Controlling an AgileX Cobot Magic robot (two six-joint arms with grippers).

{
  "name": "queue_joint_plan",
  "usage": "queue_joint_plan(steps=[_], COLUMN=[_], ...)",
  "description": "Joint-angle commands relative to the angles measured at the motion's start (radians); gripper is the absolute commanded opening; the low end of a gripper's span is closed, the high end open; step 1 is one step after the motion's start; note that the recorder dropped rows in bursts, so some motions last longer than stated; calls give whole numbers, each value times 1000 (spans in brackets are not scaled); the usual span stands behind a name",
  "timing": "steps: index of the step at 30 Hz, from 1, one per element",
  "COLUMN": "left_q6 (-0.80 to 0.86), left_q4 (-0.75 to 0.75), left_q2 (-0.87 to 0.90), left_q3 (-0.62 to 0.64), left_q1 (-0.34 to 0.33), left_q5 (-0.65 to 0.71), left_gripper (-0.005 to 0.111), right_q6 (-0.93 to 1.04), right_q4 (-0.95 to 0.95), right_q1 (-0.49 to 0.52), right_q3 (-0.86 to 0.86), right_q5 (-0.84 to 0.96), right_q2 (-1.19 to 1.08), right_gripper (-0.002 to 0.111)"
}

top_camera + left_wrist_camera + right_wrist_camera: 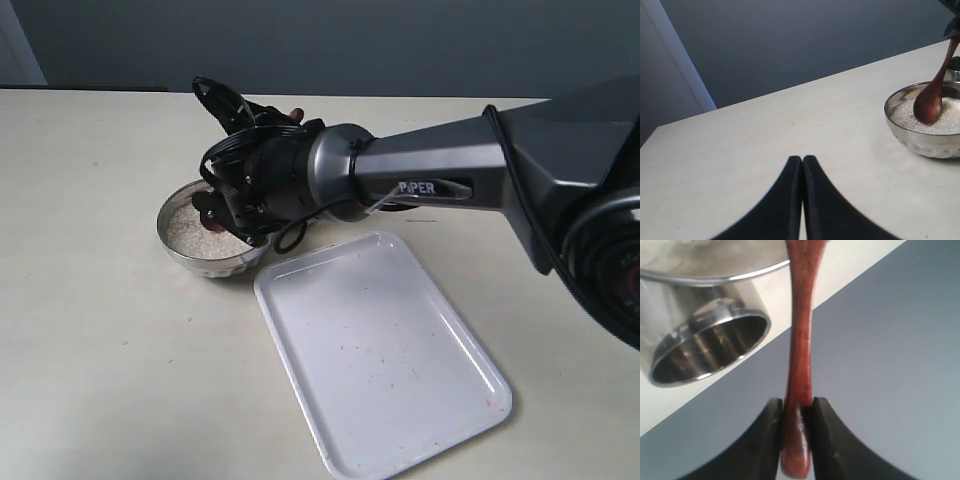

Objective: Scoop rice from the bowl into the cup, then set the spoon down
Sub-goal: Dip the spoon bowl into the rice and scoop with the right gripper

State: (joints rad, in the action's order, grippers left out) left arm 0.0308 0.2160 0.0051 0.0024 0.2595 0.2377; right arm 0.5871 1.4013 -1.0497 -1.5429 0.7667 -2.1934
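- I see bare table (90, 330) left of the bowl (190, 262), tray (380, 350) just right.
- My right gripper (797, 407) clamps the spoon (930, 100), steep, head down in rice (952, 117).
- My left gripper (802, 162) has jaws together, empty.

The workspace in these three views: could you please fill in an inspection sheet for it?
Surface: pale matte table, no spilled grains seen.
Job's things: bowl holds rice; spoon head down in the rice; cup right beside the bowl, no rice seen inside.
Clutter: white tray flat beside the bowl, a few specks on it.
Grippers: right gripper shut on the spoon's handle end; left gripper shut, holding nothing, apart from the bowl.
Cables: black cable looped at the right wrist.
Surroundings: dark grey wall behind the table.
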Motion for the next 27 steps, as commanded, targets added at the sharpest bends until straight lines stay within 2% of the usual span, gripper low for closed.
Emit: queue_joint_plan(steps=[1, 13, 18, 27], left_q6=[-5, -5, -5, -5], left_q4=[-2, -2, -2, -2], left_q2=[-5, -5, -5, -5], left_q3=[-2, -2, -2, -2], left_q1=[10, 10, 10, 10], left_q5=[-3, -3, -3, -3], left_gripper=[1, 1, 1, 1], right_q6=[32, 41, 41, 28], right_q4=[-12, 22, -109, -172], right_q1=[1, -18, -20, -20], right_q3=[2, 2, 2, -10], right_q5=[9, 12, 61, 146], right_q2=[-7, -46, -29, -20], right_gripper=[-1, -1, -1, -1])
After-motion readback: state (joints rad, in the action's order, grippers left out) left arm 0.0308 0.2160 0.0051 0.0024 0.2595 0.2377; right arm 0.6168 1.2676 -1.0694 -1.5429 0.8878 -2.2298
